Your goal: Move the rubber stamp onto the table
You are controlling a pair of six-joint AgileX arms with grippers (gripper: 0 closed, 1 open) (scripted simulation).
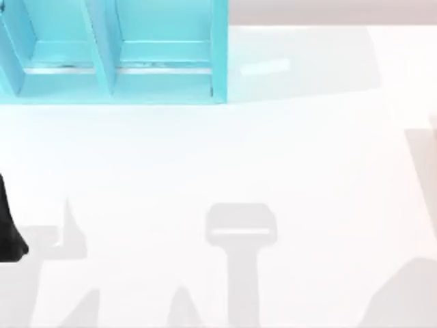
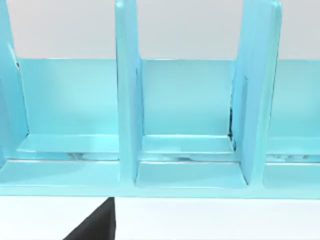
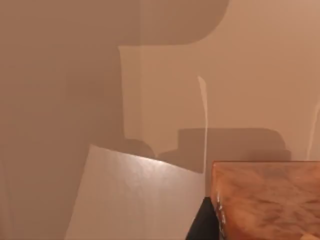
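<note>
The rubber stamp [image 3: 265, 200] shows close up in the right wrist view as an orange-brown wooden block; its knob is hidden. One dark finger [image 3: 202, 225] of my right gripper lies against the block's side, and the gripper holds the stamp above the table [image 3: 140, 200]. The white table [image 1: 225, 157] spreads across the top view. My left arm [image 1: 8, 229] sits parked at the table's left edge, its wrist facing the teal shelf.
A teal-blue shelf unit [image 1: 116, 61] with upright dividers stands at the back left of the table. In the left wrist view its compartments [image 2: 187, 150] hold nothing. Grey shadows of the arms fall on the table's front part.
</note>
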